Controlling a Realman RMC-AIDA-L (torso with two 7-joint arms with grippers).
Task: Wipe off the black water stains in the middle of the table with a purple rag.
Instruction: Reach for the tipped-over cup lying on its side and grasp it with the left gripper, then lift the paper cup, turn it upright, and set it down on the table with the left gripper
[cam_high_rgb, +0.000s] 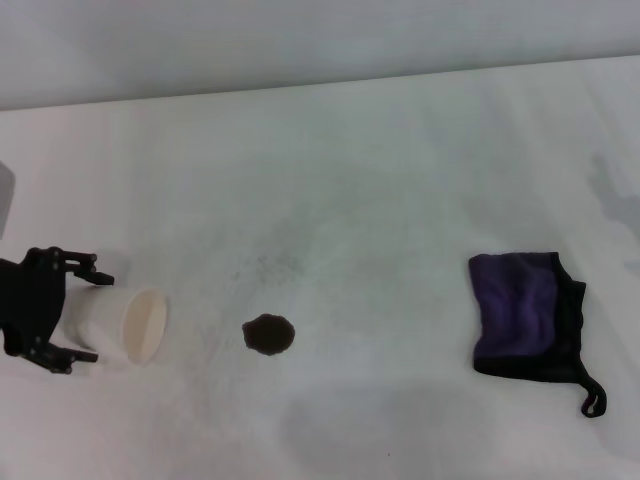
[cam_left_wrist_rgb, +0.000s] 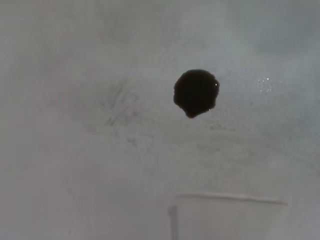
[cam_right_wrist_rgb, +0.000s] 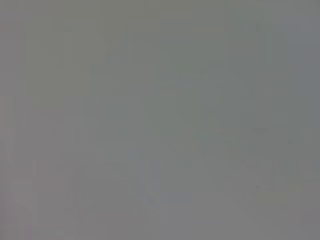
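The black water stain (cam_high_rgb: 268, 335) is a small roundish dark blot near the middle of the white table (cam_high_rgb: 380, 180). It also shows in the left wrist view (cam_left_wrist_rgb: 196, 92). The purple rag (cam_high_rgb: 522, 315) with black trim and a loop lies flat at the right, untouched. My left gripper (cam_high_rgb: 88, 315) is at the left edge, its black fingers open around a white cup (cam_high_rgb: 130, 325) tipped on its side, mouth toward the stain. The cup's rim shows in the left wrist view (cam_left_wrist_rgb: 230, 200). My right gripper is out of view.
Faint grey specks mark the table just beyond the stain (cam_high_rgb: 265, 265). The table's straight far edge (cam_high_rgb: 320, 85) runs across the back. The right wrist view shows only plain grey.
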